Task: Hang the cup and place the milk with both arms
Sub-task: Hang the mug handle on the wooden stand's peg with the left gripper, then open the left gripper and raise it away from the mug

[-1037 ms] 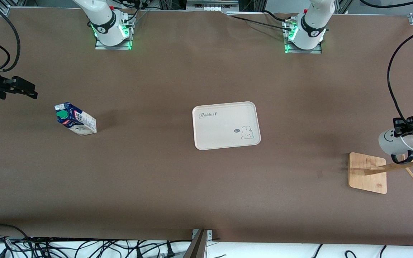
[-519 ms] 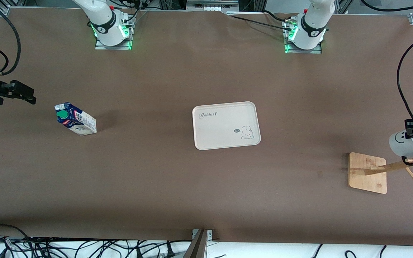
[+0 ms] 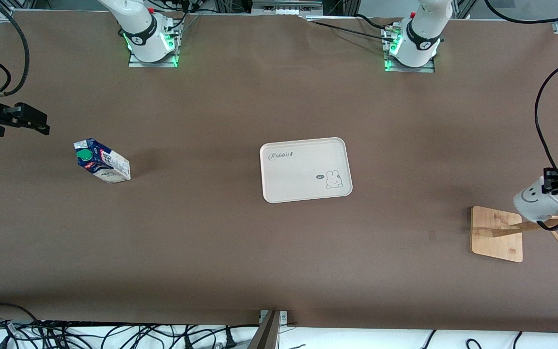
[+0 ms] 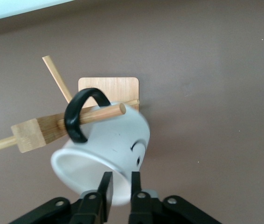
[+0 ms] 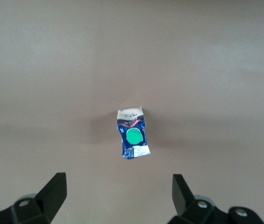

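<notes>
Two jobs: my left gripper (image 4: pixel 119 189) is opening to let go of the mug (image 4: pixel 108 151) rim, its handle (image 4: pixel 78 114) over the rack peg (image 4: pixel 101 113); my right gripper (image 5: pixel 118 191), spread, waits over the milk carton (image 5: pixel 133 133).

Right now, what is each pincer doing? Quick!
Left pincer: opening to let go of the cup, whose handle is over a peg of the wooden rack.
Right pincer: open, empty, above the milk.

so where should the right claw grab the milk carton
Grip the milk carton across its flat body sides, below the green cap, coming straight down from above. It stands upright on the table with bare space all round, and the sloped gable top would probably slip. The right claw, open, hangs over it; the fingers likely need turning to square with its faces.
</notes>
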Motion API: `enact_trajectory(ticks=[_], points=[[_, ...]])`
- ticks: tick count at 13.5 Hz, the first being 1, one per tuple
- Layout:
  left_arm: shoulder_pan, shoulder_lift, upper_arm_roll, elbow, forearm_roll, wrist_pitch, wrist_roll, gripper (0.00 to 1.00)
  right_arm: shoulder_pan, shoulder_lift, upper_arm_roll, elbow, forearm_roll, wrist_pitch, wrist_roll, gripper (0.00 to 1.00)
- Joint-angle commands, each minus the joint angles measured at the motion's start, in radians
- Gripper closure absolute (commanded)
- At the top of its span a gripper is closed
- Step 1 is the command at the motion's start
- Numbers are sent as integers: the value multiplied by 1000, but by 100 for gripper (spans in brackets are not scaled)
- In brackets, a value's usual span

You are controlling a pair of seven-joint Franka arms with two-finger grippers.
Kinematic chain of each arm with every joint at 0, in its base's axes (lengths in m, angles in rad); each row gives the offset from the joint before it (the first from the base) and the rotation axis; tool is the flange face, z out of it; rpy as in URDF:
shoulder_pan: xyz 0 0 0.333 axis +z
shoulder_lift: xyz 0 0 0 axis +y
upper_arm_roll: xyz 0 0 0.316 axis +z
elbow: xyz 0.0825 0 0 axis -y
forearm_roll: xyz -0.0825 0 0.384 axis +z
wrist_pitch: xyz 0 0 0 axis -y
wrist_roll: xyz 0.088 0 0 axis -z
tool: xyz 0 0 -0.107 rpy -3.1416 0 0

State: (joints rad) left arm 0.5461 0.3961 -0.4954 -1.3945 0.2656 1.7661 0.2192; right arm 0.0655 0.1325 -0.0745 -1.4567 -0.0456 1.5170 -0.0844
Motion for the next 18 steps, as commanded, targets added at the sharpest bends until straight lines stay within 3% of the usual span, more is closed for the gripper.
enact_trajectory(ticks=[1,4,6,10,13,18], points=[[2,-2,0,0,7,7,28,0,4,36,-1,65,-16,-44,-14,0],[-6,-14,-14,9,0,-17,28,0,4,36,1,65,-11,-37,-6,0],[-8,-31,-67,20,-28,-95,17,0,4,36,-1,65,-7,-34,-8,0],[-32,-173,-45,-64,-153,-155,-10,0,4,36,1,65,-7,-34,-12,0],[-113,-291,62,-179,-250,-160,-18,0,5,36,5,65,-7,-34,-11,0],[-331,-408,300,-316,-273,-152,-46,0,5,36,7,65,-7,-34,-11,0]])
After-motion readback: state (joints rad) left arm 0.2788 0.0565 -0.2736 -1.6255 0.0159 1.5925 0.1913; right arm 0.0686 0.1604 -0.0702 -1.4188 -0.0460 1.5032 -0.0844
